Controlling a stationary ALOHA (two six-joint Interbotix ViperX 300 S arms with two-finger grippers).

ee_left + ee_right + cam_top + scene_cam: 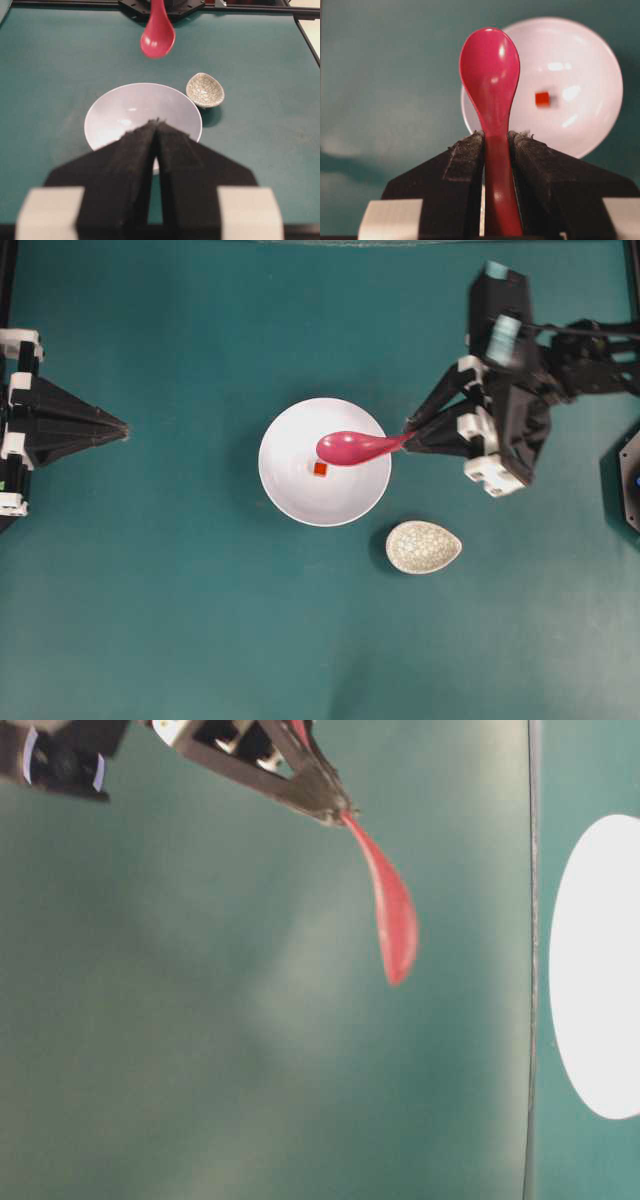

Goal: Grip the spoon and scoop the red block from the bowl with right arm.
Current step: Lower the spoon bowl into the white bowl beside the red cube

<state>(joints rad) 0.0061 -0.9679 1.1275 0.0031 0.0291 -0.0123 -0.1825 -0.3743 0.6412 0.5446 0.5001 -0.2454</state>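
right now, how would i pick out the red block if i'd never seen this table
Find the big white bowl in the middle of the green table. The red block lies inside it, just below the scoop of the pink spoon. It is the only tiny orange-red cube there.

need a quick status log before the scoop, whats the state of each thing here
spoon: clamped by its handle in the right gripper, held in the air above the bowl, scoop empty
red block: lying loose on the bowl's floor, not scooped
bowl: upright on the table, holding only the red block
right gripper: shut on the spoon
left gripper: shut, empty, apart from the bowl
speckled dish: upright beside the bowl, empty
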